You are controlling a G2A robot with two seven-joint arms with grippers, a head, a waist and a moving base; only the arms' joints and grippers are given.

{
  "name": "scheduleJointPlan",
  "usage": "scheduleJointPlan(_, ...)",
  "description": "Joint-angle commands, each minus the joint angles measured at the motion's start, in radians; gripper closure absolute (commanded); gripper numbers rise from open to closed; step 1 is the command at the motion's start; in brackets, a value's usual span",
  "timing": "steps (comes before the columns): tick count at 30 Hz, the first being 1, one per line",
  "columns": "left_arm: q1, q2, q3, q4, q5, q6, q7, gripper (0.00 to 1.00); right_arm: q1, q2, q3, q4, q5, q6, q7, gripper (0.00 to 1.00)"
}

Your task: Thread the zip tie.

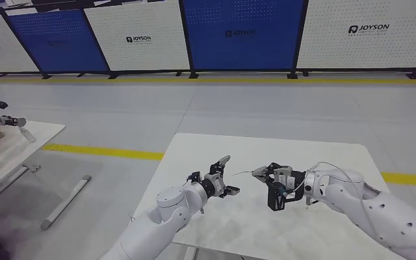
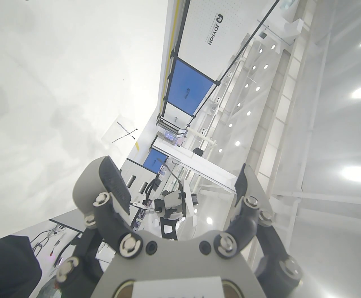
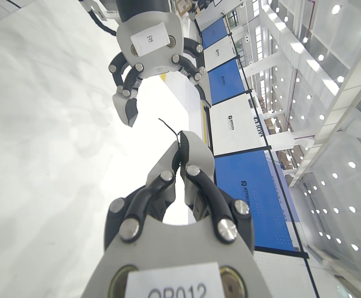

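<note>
Clamping my right claw (image 3: 180,142) on zip tie (image 3: 169,127), tail aiming nine o'clock at left claw (image 1: 229,175), gaping empty, likely to receive it.

Smooth white arm shells (image 1: 364,205) end in grey metal pincers, the left gripper (image 2: 177,182) and right gripper (image 3: 180,146): black curved links (image 3: 208,192), silver screws (image 3: 228,230), ribbed black pads (image 2: 114,180), white labels (image 3: 149,39) at each base, black cable (image 3: 103,24) behind the left.
</note>
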Motion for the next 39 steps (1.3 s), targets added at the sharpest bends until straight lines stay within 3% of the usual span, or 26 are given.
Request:
scheduleJointPlan(1,0.0,0.0,0.0,0.0,0.0,0.0,0.0,0.0,0.0,0.0,0.0,-0.009,0.0,0.0,0.019,1.0)
scheduleJointPlan(7,0.004,-0.002,0.009,-0.001,-0.015,0.0,0.008,0.0,0.001,0.0,0.0,-0.013,0.0,0.0,0.028,1.0)
scheduleJointPlan(14,-0.019,-0.006,0.01,-0.03,-0.098,-0.004,0.024,0.0,0.001,0.0,0.0,-0.013,0.0,0.0,0.028,1.0)
scheduleJointPlan(20,-0.019,-0.006,0.011,-0.03,-0.098,-0.006,0.021,0.0,0.001,0.0,0.0,-0.013,0.0,0.0,0.028,1.0)
scheduleJointPlan(25,-0.015,-0.011,0.023,-0.024,-0.059,-0.043,-0.013,0.0,0.001,0.0,0.0,-0.013,0.0,0.0,0.028,1.0)
scheduleJointPlan(27,-0.019,-0.014,0.029,-0.017,-0.054,-0.041,-0.017,0.53,0.001,0.0,0.0,-0.013,0.0,0.0,0.028,1.0)
scheduleJointPlan(30,-0.028,-0.019,0.038,-0.002,-0.053,-0.028,-0.013,0.7,0.001,0.0,0.0,-0.013,0.0,0.0,0.028,1.0)
scheduleJointPlan(33,-0.031,-0.021,0.038,0.007,-0.05,-0.016,-0.024,0.74,0.001,0.0,0.0,-0.013,0.0,0.0,0.028,1.0)
scheduleJointPlan(36,-0.028,-0.021,0.032,0.012,-0.049,-0.012,-0.035,0.96,0.001,0.0,0.0,-0.013,0.0,0.0,0.028,1.0)
scheduleJointPlan(39,-0.024,-0.022,0.025,0.012,-0.049,-0.009,-0.042,1.0,0.001,0.0,0.0,-0.013,0.0,0.0,0.028,1.0)
